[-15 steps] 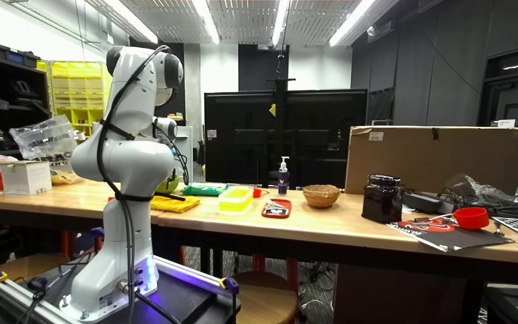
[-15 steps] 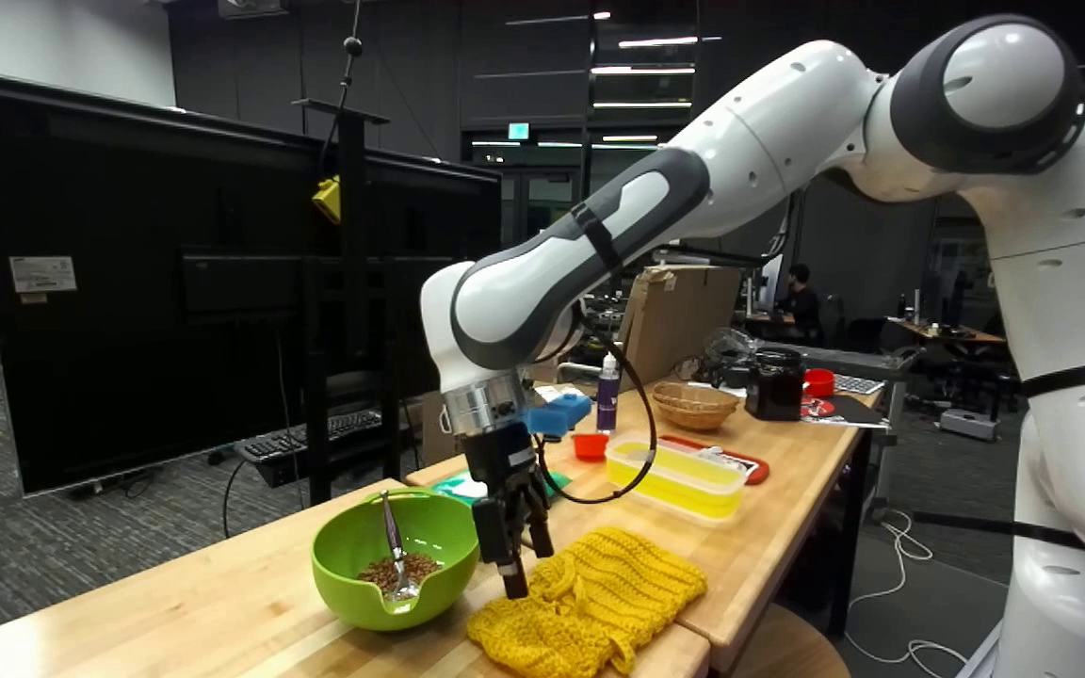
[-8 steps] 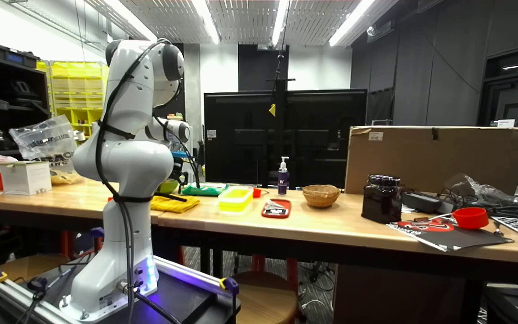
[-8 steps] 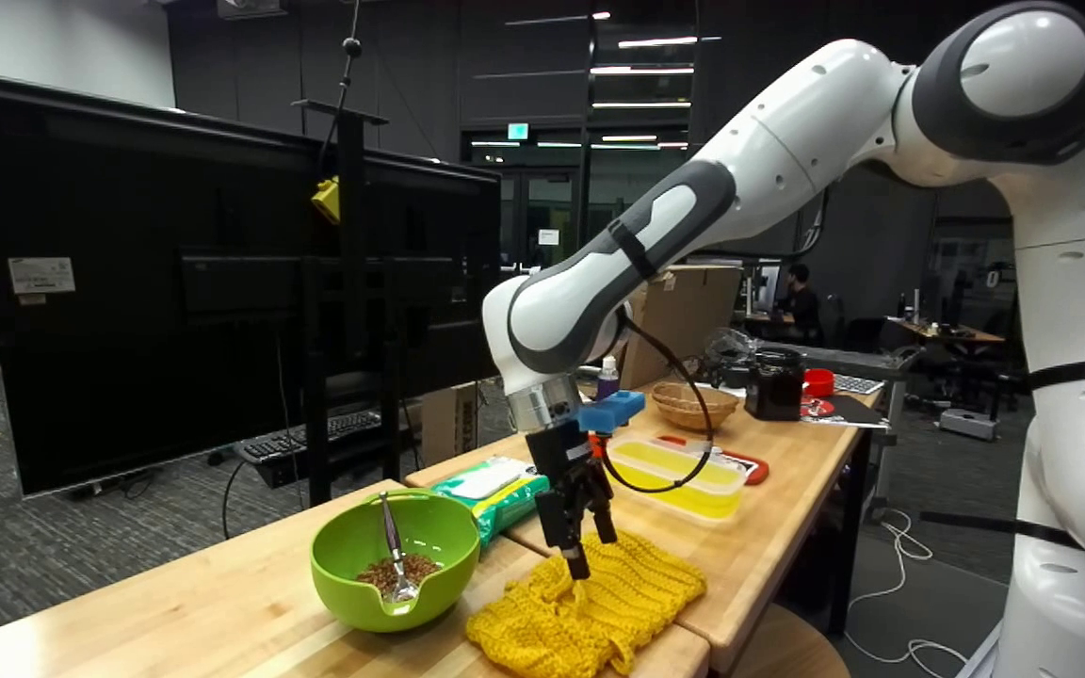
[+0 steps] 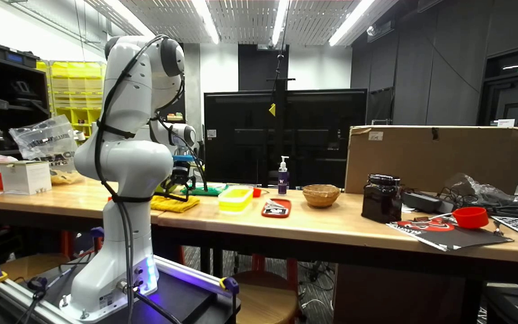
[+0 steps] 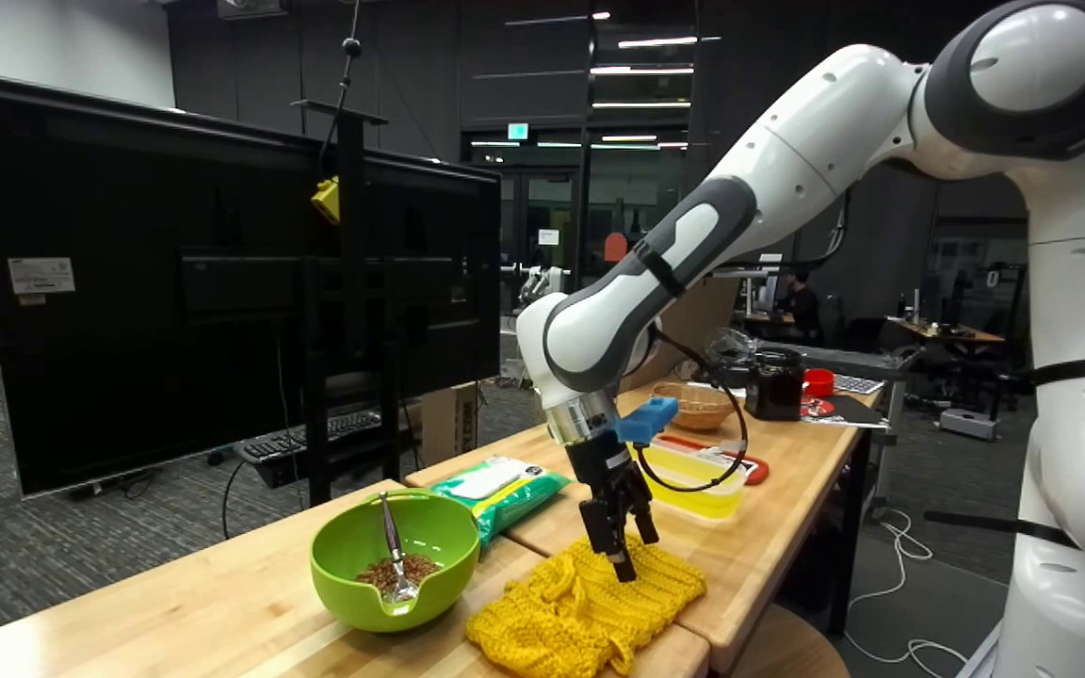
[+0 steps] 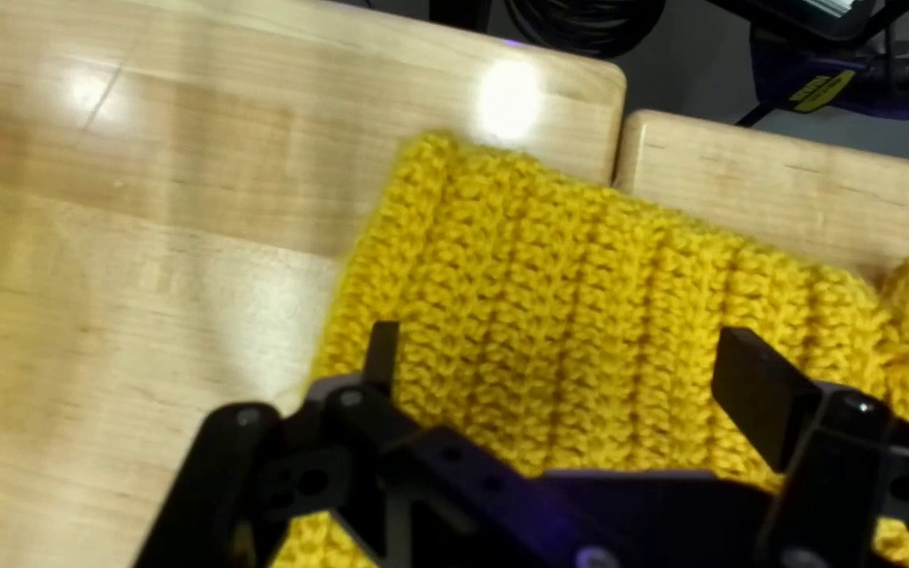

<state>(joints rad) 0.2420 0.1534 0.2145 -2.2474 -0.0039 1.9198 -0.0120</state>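
Note:
My gripper (image 6: 637, 554) is open and empty, pointing down over a yellow knitted cloth (image 6: 590, 603). In the wrist view its two dark fingers (image 7: 561, 355) stand wide apart, with the cloth's ribbed surface (image 7: 581, 315) between and beyond them. I cannot tell whether a fingertip touches the cloth. A green bowl (image 6: 345, 574) stands on the table, left of the gripper in that exterior view. It holds small brown bits (image 6: 420, 567) and a dark-handled spoon (image 6: 393, 532) leaning inside. In an exterior view the arm largely hides the bowl, and the cloth (image 5: 176, 204) shows beside the arm.
A green-and-white packet (image 6: 505, 494) lies behind the bowl. A clear container with yellow contents (image 5: 235, 198), a red tray (image 5: 277, 211), a pump bottle (image 5: 283, 177), a wicker basket (image 5: 322, 195) and a dark jar (image 5: 381, 200) stand along the table. A large screen (image 6: 222, 282) stands behind.
My gripper has moved from beside the bowl across the cloth, rightward in both exterior views. It has stayed empty. The bowl, spoon and cloth have not visibly moved.

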